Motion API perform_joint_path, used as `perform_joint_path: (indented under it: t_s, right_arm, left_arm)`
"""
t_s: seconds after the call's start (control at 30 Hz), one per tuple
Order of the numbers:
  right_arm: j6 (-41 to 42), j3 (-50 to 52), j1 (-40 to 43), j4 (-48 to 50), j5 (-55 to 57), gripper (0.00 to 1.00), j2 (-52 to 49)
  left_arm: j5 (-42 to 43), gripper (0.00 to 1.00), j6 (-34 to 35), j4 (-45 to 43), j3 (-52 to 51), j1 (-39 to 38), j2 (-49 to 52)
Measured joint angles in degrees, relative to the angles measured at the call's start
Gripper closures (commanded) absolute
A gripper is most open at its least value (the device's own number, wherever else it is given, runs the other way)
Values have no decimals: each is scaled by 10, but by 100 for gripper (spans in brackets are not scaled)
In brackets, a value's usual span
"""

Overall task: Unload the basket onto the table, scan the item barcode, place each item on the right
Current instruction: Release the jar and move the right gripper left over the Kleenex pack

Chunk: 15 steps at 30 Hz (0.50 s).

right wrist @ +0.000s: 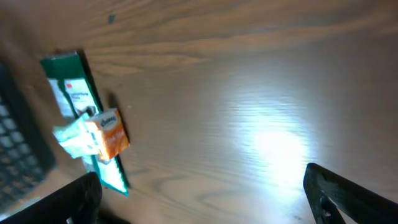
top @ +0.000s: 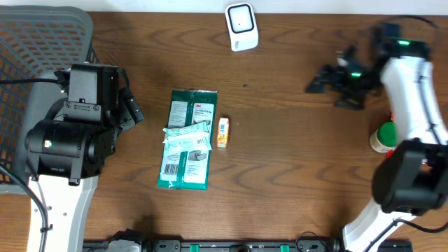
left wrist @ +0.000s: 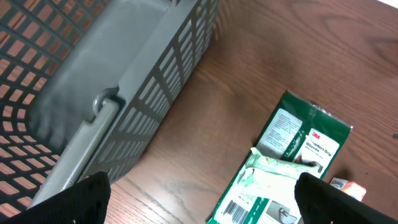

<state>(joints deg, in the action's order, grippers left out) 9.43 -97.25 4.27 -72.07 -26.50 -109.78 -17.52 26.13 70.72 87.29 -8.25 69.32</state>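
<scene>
A green-and-white glove package (top: 187, 140) lies flat mid-table, with a crumpled white wrapper across its middle. Its barcode (left wrist: 237, 211) faces up at the near end. A small orange box (top: 222, 132) lies against its right side. The white scanner (top: 241, 26) stands at the table's far edge. My left gripper (left wrist: 202, 205) is open above bare wood, just left of the package (left wrist: 292, 162), holding nothing. My right gripper (top: 326, 78) hovers open at the far right, well away from the package (right wrist: 81, 112) and the orange box (right wrist: 109, 134).
A grey mesh basket (top: 42, 49) fills the far left corner, close behind my left arm; its wall (left wrist: 124, 93) fills the left part of the left wrist view. A green-capped bottle (top: 383, 136) stands at the right edge beside my right arm.
</scene>
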Motion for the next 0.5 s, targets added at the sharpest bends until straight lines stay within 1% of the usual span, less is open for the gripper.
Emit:
perform_joint_path:
  t_s: [0.2, 0.3, 0.4, 0.5]
  right_arm:
    - [120, 2, -180, 92, 63, 1, 0]
    - [149, 2, -258, 135, 90, 1, 0]
    - [184, 3, -330, 142, 143, 1, 0]
    - [222, 5, -386, 144, 210, 2, 0]
  left_arm:
    - [0, 5, 0, 0, 0, 0, 0]
    - [0, 5, 0, 0, 0, 0, 0]
    - [0, 5, 0, 0, 0, 0, 0]
    - [0, 5, 0, 0, 0, 0, 0]
